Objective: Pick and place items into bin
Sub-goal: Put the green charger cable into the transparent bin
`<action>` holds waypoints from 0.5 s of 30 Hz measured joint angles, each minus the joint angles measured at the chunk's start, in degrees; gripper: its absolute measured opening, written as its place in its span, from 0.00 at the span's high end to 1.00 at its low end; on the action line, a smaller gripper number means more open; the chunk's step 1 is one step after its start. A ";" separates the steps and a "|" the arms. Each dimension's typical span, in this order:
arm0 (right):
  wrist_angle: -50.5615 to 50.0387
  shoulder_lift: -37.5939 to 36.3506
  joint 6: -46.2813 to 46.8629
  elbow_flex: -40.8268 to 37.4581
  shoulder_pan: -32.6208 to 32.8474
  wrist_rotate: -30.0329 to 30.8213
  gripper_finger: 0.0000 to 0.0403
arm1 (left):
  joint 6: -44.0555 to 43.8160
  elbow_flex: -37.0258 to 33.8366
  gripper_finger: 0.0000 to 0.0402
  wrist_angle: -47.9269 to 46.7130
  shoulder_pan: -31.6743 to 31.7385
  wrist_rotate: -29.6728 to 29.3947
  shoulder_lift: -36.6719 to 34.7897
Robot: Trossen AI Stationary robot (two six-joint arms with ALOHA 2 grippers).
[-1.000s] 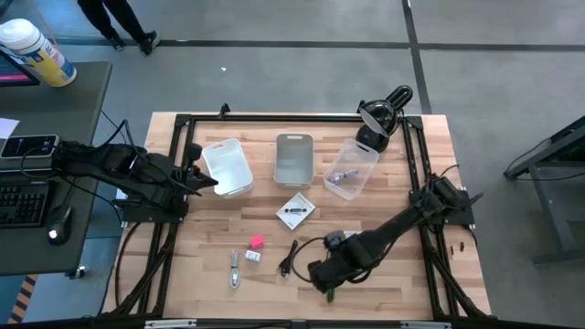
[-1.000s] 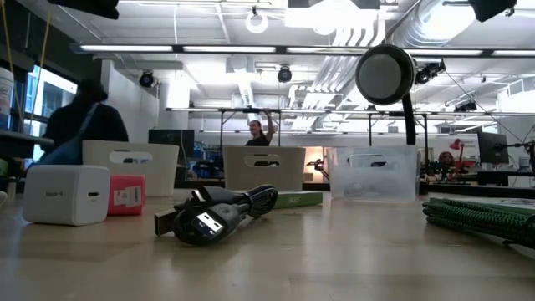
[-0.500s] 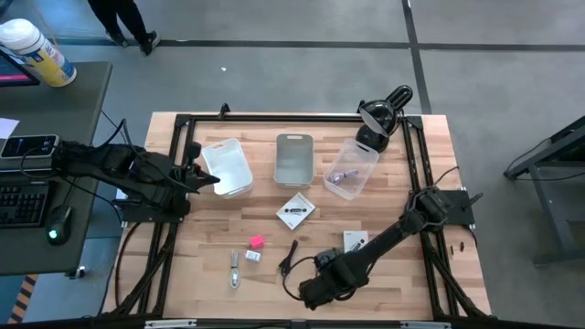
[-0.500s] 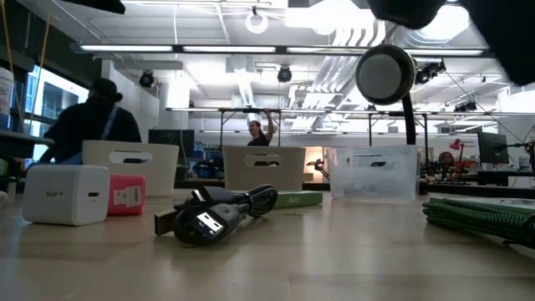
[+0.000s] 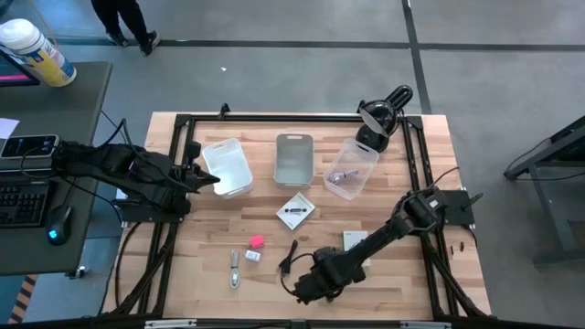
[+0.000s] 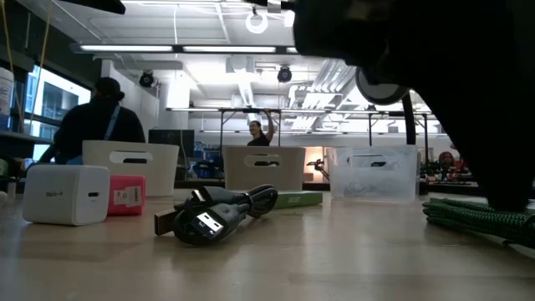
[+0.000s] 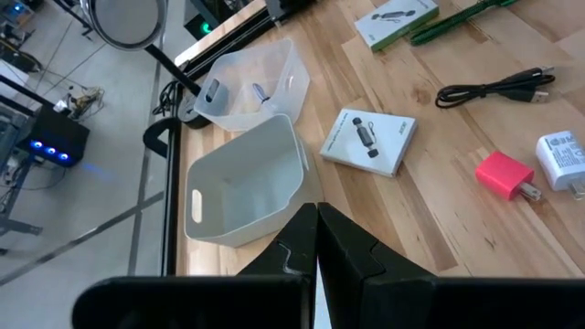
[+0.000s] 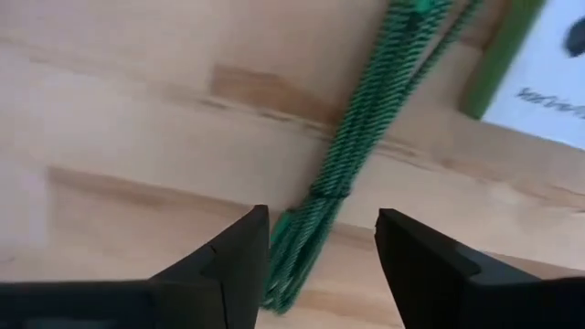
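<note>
My right gripper (image 8: 322, 219) is open and points down near the table's front edge (image 5: 302, 291). A green braided cord (image 8: 366, 119) lies flat on the wood between its two fingers, and I see no touch. The low view shows the cord (image 6: 481, 219) at the right under the dark arm. Farther left lie a black cable (image 5: 288, 257), a pink block (image 5: 257, 242), a white charger (image 5: 251, 257) and a silvery piece (image 5: 235, 270). A white card (image 5: 295, 211) lies mid-table. My left gripper (image 7: 317, 239) is shut and waits beside the white bin (image 5: 228, 166).
A grey bin (image 5: 293, 157) and a clear bin (image 5: 350, 170) holding small pieces stand beside the white one at the back. A green-edged white box (image 5: 355, 240) lies by the right arm. A round lamp (image 5: 379, 114) stands at the back right. People move beyond the table.
My right gripper has come down close to the table, with barely any sideways travel. In the low view its arm has come down into the picture at the upper right. The items on the table lie as before.
</note>
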 joint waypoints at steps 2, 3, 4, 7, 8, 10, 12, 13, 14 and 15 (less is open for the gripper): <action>-1.50 0.13 0.60 0.00 0.04 -0.23 0.54 | -0.01 0.00 1.00 0.00 0.00 0.00 0.00; -1.79 0.13 0.73 0.00 0.04 -0.19 0.54 | -0.01 0.00 1.00 0.00 0.00 0.00 0.00; -1.80 0.11 0.79 0.00 0.04 -0.16 0.54 | -0.01 0.00 1.00 0.00 0.00 0.00 0.00; -0.10 0.31 1.09 -1.07 0.04 -0.49 0.54 | -0.01 0.00 1.00 0.00 0.00 0.00 0.00; 1.75 0.31 1.30 -2.29 0.09 -1.27 0.54 | -0.01 0.00 1.00 0.00 0.00 0.00 0.00; 6.84 0.44 1.79 -4.85 0.33 -2.31 0.54 | -0.01 0.00 1.00 0.00 0.00 0.00 0.00; 11.36 0.13 2.64 -6.39 0.54 -2.72 0.54 | -0.03 0.00 1.00 -0.02 0.00 0.05 -0.02; 11.83 0.13 2.75 -6.75 0.66 -2.69 0.53 | -0.03 0.00 1.00 -0.03 0.00 0.15 -0.02; 11.87 0.09 2.71 -6.86 0.75 -2.42 0.53 | -0.05 0.00 1.00 -0.11 0.00 0.26 -0.02; 11.90 0.09 2.60 -6.87 0.76 -2.28 0.53 | -0.06 0.00 1.00 -0.15 0.00 0.26 -0.04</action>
